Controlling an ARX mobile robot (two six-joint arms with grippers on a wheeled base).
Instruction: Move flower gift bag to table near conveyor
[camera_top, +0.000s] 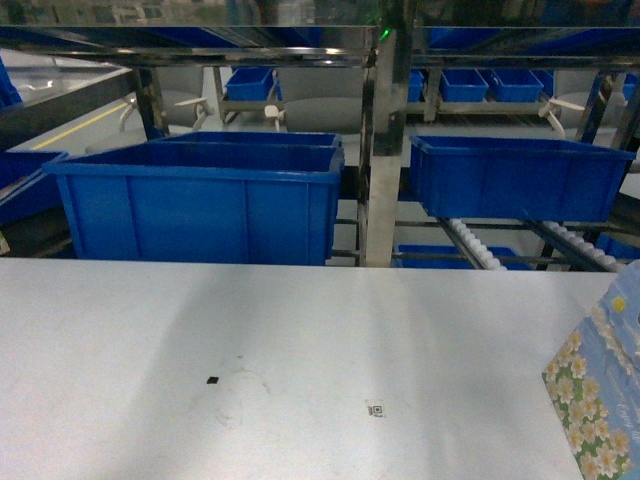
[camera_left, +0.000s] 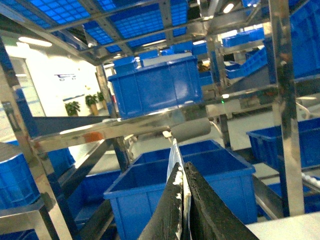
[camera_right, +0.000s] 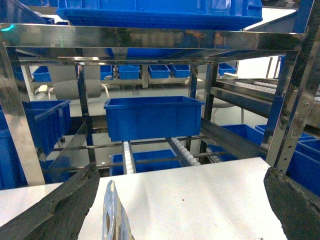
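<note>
Left pincer (camera_left: 183, 200) pinches thin card edge; right pincer (camera_right: 180, 210) spread; glossy floral bag (camera_top: 598, 395)

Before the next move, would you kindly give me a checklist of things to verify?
1. The flower gift bag is over the table: ok, at its right side.
2. Bag resting steadily: cannot tell, its base is cropped.
3. The right fingers are spread: ok.
4. The left fingers are closed on a thin white sheet: ok; whether it is part of the bag, cannot tell.
5. The conveyor is just beyond the table: ok.
</note>
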